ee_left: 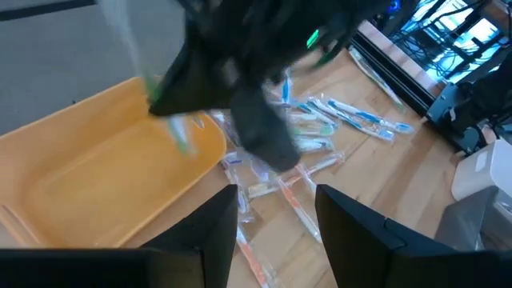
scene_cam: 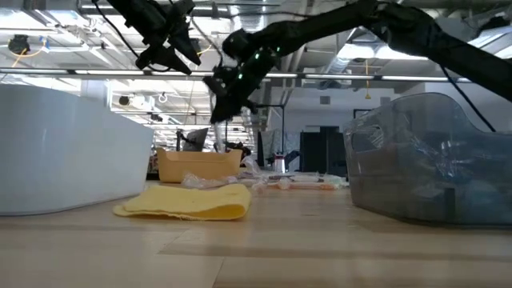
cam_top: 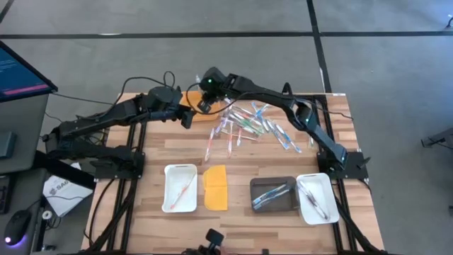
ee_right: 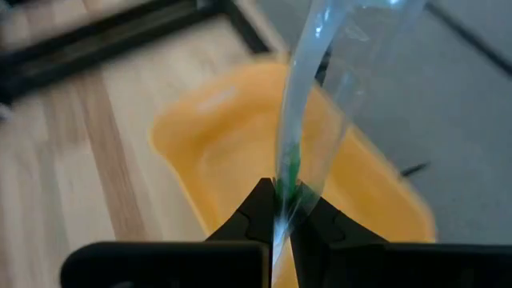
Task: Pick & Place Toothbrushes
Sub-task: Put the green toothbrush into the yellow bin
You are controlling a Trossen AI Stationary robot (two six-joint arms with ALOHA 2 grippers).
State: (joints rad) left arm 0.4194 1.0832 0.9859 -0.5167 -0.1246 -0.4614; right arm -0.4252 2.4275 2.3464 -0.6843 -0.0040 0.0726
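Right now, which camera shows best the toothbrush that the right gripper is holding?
The right wrist view: the right gripper pinches the wrapped green toothbrush above the yellow tray. The left wrist view blurs it; the others show almost nothing.

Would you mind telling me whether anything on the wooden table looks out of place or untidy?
The wrapped plastic toothbrushes lie criss-crossed in a loose heap at the table's far middle. The flat yellow-orange rectangular cloth lies bare on the wood between the trays. The right gripper pinches one green toothbrush over the orange tray.
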